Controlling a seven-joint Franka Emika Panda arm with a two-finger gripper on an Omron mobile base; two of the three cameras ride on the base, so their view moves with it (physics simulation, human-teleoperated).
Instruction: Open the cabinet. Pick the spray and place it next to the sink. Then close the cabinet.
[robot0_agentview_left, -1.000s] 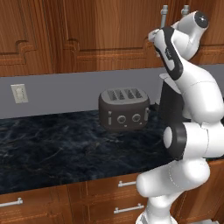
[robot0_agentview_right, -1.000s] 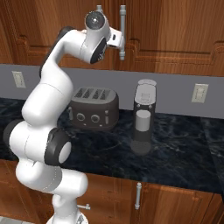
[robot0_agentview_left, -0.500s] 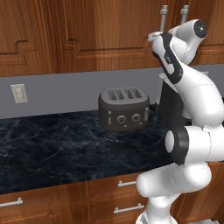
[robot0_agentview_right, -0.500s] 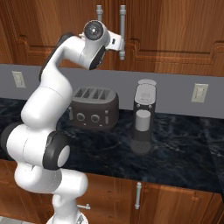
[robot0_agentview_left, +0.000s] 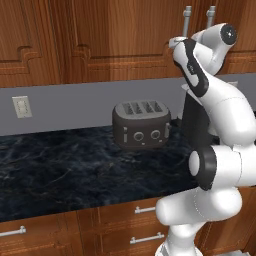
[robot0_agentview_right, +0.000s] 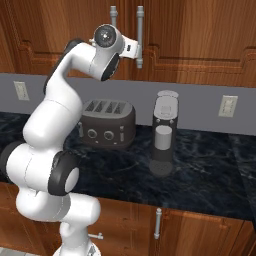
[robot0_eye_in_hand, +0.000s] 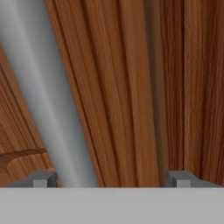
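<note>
The cabinet is closed: a reddish-brown wooden wall unit with raised-panel doors and streaky vertical grain, hung above a grey backsplash. Two long, round, brushed-silver bar handles stand upright side by side where its doors meet; the right-hand handle is the landmark here.

The gripper is raised to that handle. In the right base view the white hand reaches in from the left and ends against the lower part of the bar. In the hand view its two small grey fingertips stand spread wide apart, with nothing pinched between them; the smooth silver bar runs slantwise through the gap, close beside the left tip, and the grained door panel lies behind it. Whether a tip touches the bar cannot be told.

Below the handle, on the glossy black marbled counter, sits a dark grey four-slot toaster with rounded corners and two round knobs on its front. To the right of the toaster stands a tall cylindrical silver-and-black coffee machine on a round dark base. Pale switch plates are set in the backsplash on either side. Under the counter are wooden drawers with short horizontal silver pulls.
</note>
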